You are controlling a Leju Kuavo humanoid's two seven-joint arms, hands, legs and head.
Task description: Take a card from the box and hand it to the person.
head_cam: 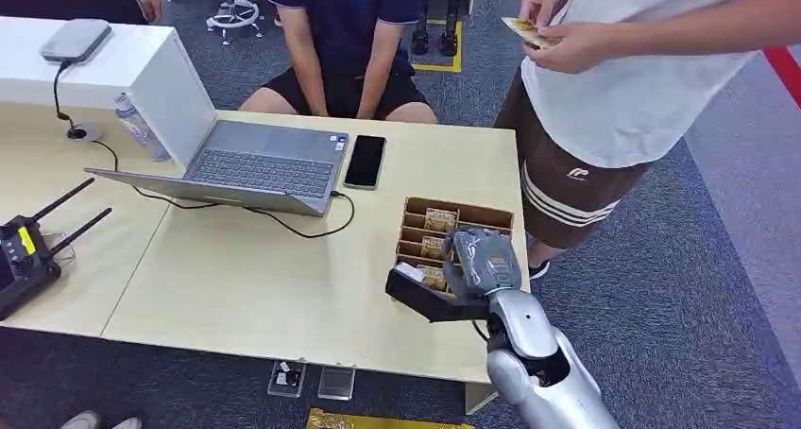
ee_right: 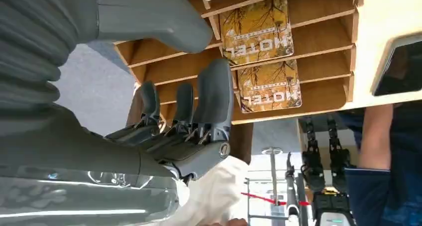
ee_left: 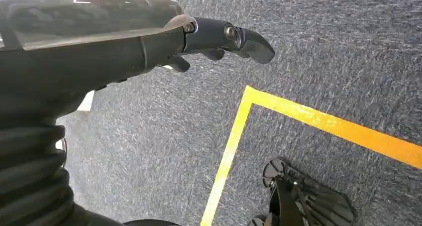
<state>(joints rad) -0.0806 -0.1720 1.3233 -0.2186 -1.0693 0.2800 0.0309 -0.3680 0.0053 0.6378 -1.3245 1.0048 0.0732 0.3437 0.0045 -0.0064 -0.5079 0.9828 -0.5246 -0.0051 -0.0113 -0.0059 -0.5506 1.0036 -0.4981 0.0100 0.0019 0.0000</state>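
The box [head_cam: 455, 232] is a shallow brown wooden tray split into slots by thin dividers, sitting at the bench's [head_cam: 255, 278] right end. Cards [ee_right: 259, 24] stand leaning in the slots, printed in a yellow-and-brown pattern of branches and leaves with the word "HOTEL" in white capitals; smaller lines under it are too fine to read. A second such card [ee_right: 268, 86] stands in the neighbouring slot.

The right robot hand [head_cam: 484, 261] hangs over the near part of the box, grey thumb and darker fingers [ee_right: 214, 101] spread apart and holding nothing, the fingertips near the dividers but whether they touch the wood I cannot tell. The left robot hand [ee_left: 219, 39] hangs down over grey carpet crossed by a yellow line, fingers loosely extended and empty.

A standing person in a white shirt, at the bench's right end, holds a card of the same colouring [head_cam: 525, 30] in both hands. Their brown shorts carry a small white logo. On the bench lie an open laptop [head_cam: 255, 164] and, just beside it, a dark phone [head_cam: 365, 161].
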